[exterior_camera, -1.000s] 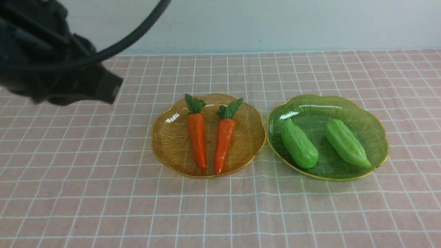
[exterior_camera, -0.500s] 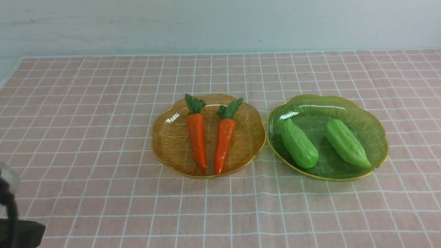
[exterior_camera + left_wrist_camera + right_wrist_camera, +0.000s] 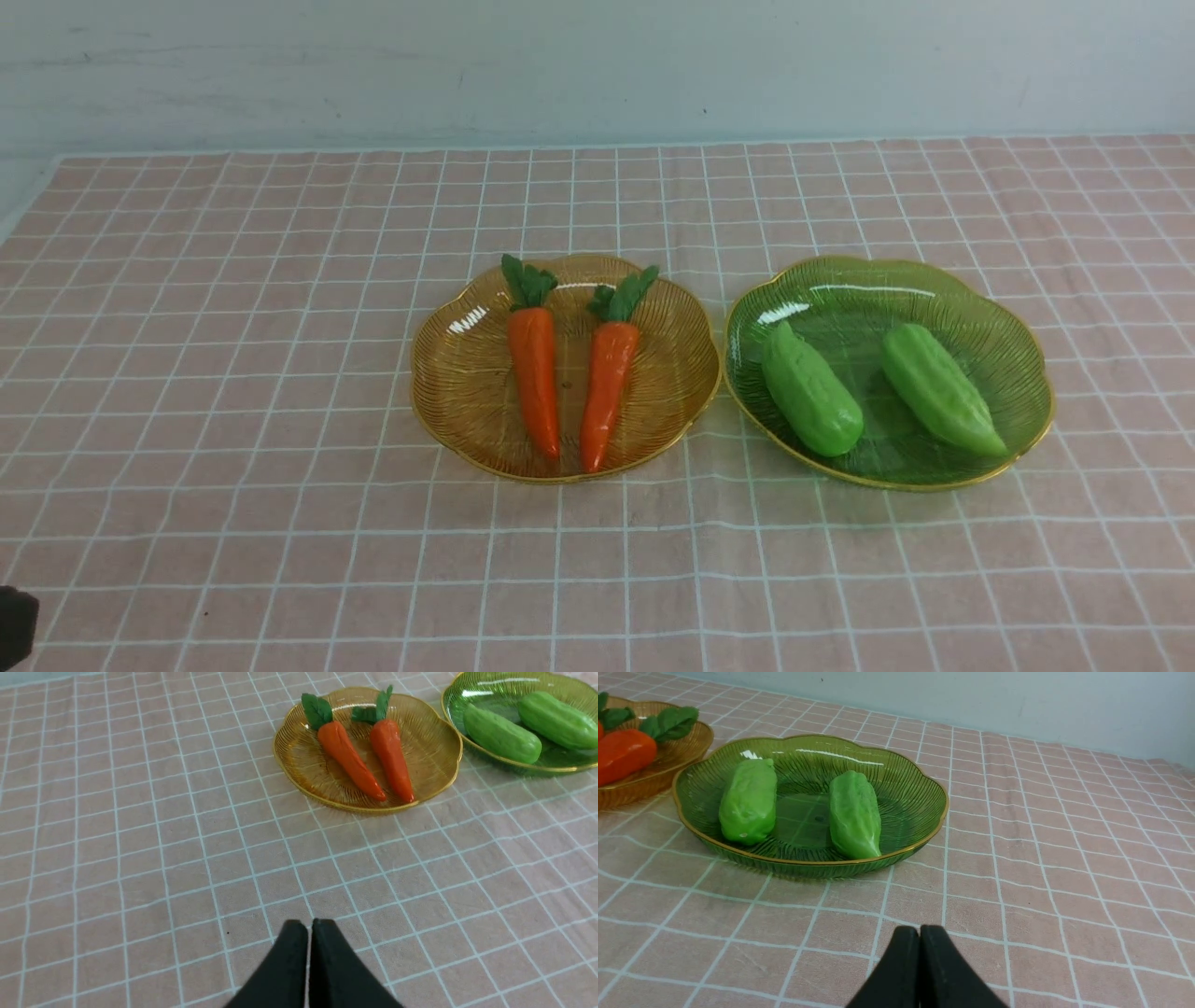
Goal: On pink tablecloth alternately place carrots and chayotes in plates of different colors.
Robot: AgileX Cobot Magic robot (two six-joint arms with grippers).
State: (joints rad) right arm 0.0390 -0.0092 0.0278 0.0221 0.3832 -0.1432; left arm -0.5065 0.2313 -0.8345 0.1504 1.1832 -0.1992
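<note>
Carrots (image 3: 569, 373), both, lie side by side in amber plate (image 3: 457, 373); both chayotes (image 3: 873, 387) in green plate (image 3: 1008, 345) just beside it, on pink tablecloth (image 3: 233, 373). Left end effector (image 3: 309, 926) & right end effector (image 3: 919, 931): fingers together, empty, well apart from plates.

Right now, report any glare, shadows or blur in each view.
Front view: sharp; white glare streaks on the amber plate and green plate; soft shadows under the chayotes. Left wrist view: sharp, the shut left gripper dark and featureless. Right wrist view: glare on the green plate's far wall, the right gripper likewise black.
</note>
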